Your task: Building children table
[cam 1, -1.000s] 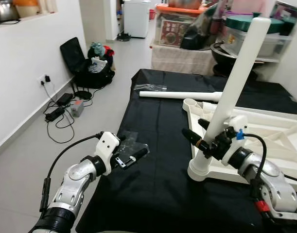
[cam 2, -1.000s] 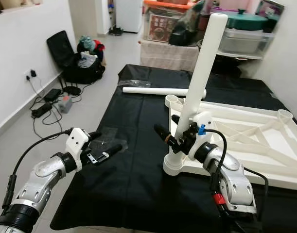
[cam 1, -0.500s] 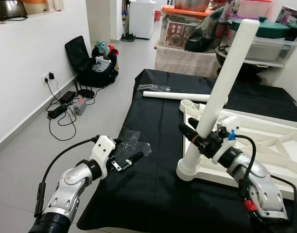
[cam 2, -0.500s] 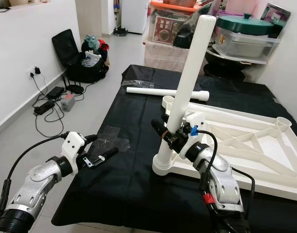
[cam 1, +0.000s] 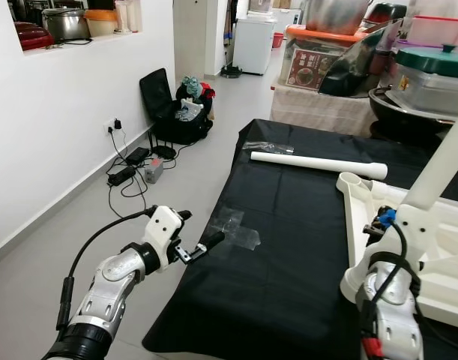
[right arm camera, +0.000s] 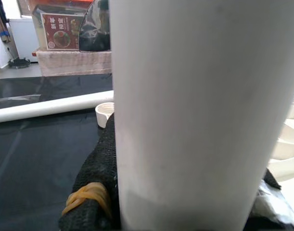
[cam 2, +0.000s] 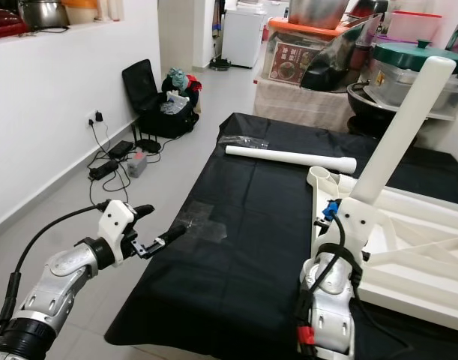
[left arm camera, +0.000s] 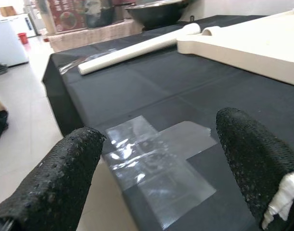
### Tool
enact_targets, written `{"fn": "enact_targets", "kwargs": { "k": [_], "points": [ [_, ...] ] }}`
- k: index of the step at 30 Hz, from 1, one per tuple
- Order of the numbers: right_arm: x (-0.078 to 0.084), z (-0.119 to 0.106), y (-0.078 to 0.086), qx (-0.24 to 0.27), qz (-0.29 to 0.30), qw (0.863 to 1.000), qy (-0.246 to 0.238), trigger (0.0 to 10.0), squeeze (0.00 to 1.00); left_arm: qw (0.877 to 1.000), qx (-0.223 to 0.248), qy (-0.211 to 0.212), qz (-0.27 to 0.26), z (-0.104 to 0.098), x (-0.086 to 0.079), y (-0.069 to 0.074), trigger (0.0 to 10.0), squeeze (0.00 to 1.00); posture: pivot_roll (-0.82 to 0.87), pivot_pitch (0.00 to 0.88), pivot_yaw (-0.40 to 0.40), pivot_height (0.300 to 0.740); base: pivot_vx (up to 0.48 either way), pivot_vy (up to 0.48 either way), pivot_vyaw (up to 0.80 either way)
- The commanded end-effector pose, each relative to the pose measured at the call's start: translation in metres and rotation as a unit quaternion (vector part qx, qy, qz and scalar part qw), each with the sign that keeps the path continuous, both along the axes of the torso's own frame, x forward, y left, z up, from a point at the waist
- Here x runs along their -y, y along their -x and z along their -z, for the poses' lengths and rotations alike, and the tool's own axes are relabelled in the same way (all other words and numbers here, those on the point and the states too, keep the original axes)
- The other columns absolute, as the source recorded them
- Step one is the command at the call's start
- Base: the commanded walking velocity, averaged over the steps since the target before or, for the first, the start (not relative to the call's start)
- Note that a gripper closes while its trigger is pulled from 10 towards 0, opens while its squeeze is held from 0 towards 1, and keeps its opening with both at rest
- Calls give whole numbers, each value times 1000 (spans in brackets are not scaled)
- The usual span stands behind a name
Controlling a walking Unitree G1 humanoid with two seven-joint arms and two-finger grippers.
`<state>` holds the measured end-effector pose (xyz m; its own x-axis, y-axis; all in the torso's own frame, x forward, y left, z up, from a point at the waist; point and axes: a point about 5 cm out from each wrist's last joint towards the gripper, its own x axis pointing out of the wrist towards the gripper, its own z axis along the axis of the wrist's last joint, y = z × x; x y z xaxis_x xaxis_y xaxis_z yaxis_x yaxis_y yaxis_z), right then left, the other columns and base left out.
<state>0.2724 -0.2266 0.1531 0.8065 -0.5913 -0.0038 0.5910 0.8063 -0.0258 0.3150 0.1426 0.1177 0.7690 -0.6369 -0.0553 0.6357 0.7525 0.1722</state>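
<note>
The white table top (cam 2: 420,255) lies upside down on the black-covered table (cam 1: 288,225). A white leg (cam 2: 399,139) stands tilted in its near corner socket, and my right gripper (right arm camera: 185,202) is shut on it low down, black fingers (right arm camera: 91,185) on both sides. A second white leg (cam 1: 318,162) lies loose on the cloth farther back. My left gripper (cam 1: 197,229) hovers open at the table's left edge, just over a clear plastic sheet (left arm camera: 156,166), with nothing between its fingers.
A small clear bag (cam 1: 267,147) lies at the table's far left corner. On the floor to the left are cables and a power strip (cam 1: 131,169) and a black bag (cam 1: 180,112) by the white wall. Boxes and pots (cam 2: 408,64) crowd the shelves behind.
The camera has turned left, so the whole scene has slid right. My right gripper stays shut on the leg, and the left gripper stays open by the table's edge.
</note>
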Motion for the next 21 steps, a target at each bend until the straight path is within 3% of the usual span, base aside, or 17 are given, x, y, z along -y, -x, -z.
{"fn": "enact_targets", "kwargs": {
  "k": [1,5,9,10,13,17,18,19,21],
  "points": [
    [4,34,0,-99,15,995,-1,10000,0,1000,-6,-4,-1,3,0,2,10000,0,10,0,-86,740,0,0,0],
    [-18,29,-14,-84,-57,995,-12,10000,0,1000,-6,-3,-2,4,0,2,10000,0,7,0,-87,740,0,0,0],
    [-13,20,-13,-45,-58,997,-9,10000,0,1000,-5,0,-1,4,3,2,10000,0,9,0,-90,740,0,0,0],
    [-7,16,-13,-31,-63,998,-5,10000,1000,1000,-5,2,0,4,4,3,10000,0,12,0,-92,740,0,0,0],
    [7,7,-14,-5,-66,998,0,10000,1000,1000,-6,2,-2,5,2,4,10000,0,13,0,-94,740,0,0,0],
    [10,-4,-22,12,-103,994,-21,10000,1000,1000,-6,1,-5,5,-1,3,10000,0,11,0,-93,740,0,0,0],
    [5,-12,-27,30,-156,987,-25,10000,0,1000,-6,1,-5,4,-2,3,10000,0,-1,0,-86,740,0,0,0],
    [5,-12,-27,30,-156,987,-25,10000,0,1000,-6,1,-5,4,-2,3,10000,0,-1,0,-86,740,0,0,0],
    [-2,-25,-32,54,-278,959,-3,10000,0,1000,-7,0,-5,4,-2,2,10000,0,-5,0,-82,740,0,0,0]
  ]
}}
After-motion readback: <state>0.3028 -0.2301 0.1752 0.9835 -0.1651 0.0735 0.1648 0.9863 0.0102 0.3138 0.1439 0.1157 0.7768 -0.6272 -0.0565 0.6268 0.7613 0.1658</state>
